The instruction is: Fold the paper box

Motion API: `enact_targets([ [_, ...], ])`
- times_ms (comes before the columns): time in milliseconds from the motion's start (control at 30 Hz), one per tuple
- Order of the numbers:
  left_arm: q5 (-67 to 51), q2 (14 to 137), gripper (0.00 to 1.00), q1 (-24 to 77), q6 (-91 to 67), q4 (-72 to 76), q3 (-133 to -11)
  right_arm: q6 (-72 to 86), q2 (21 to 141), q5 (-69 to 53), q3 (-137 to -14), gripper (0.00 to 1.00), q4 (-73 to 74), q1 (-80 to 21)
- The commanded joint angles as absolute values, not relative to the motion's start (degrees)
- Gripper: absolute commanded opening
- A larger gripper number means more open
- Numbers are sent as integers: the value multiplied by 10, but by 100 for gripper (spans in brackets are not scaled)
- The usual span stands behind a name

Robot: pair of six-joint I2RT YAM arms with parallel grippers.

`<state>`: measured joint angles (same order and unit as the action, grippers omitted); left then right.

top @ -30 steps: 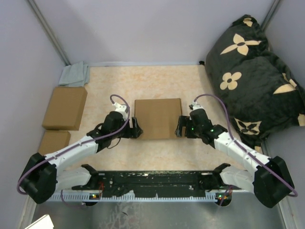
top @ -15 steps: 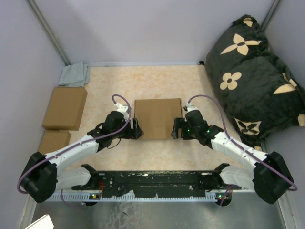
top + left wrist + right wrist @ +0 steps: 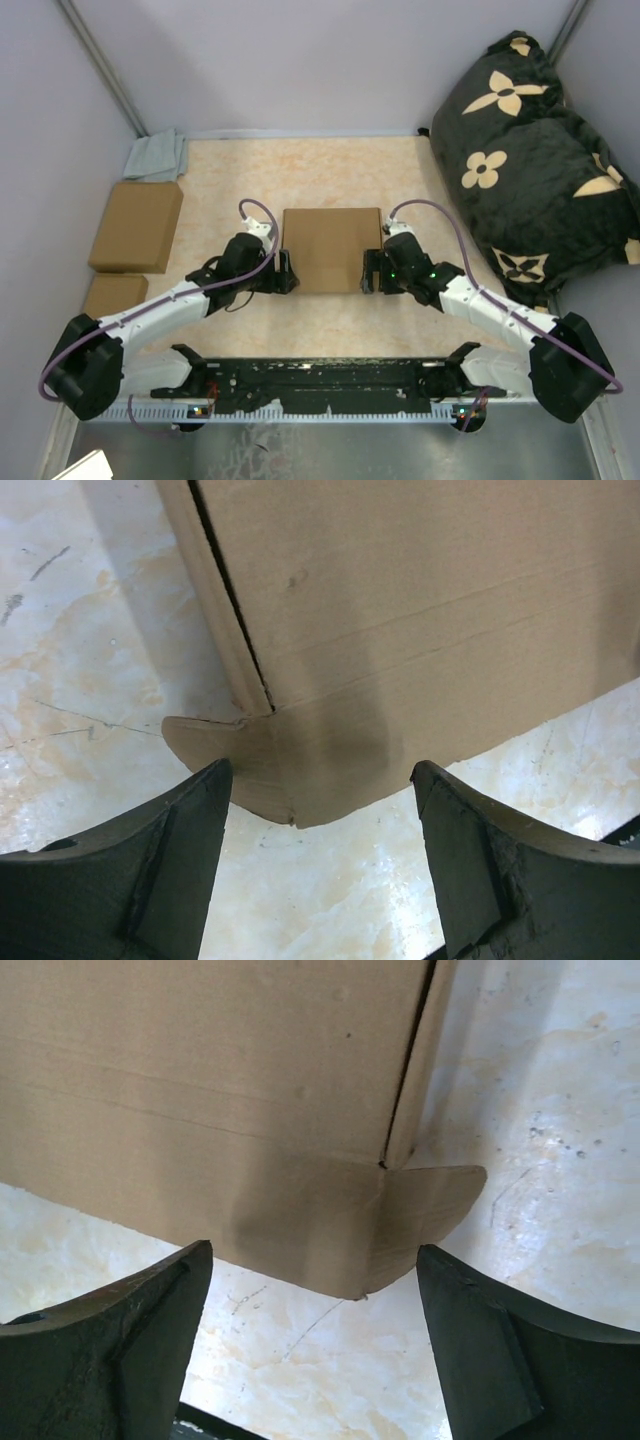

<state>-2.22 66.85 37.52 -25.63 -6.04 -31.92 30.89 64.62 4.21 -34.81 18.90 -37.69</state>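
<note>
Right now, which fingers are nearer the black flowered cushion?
Right. The right fingers are at the right edge of the paper box, toward the cushion; the left fingers are at its left edge.

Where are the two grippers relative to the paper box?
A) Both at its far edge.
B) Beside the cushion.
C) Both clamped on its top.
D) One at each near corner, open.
D: the left gripper and right gripper flank the near corners of the paper box, fingers spread.

Pale lilac walls (image 3: 300, 60), beige marbled tabletop (image 3: 330, 170)
</note>
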Motion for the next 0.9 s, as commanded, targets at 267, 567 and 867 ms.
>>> enact_targets([
  [267,-23,708,80,380,-267,-53,-347,288,684,46,-392,83,164,-383],
  [567,-93,667,74,381,-267,-43,-344,290,649,-21,-392,80,172,-382],
  [867,-87,665,70,381,-262,-116,-385,292,636,-2,-402,79,210,-382],
])
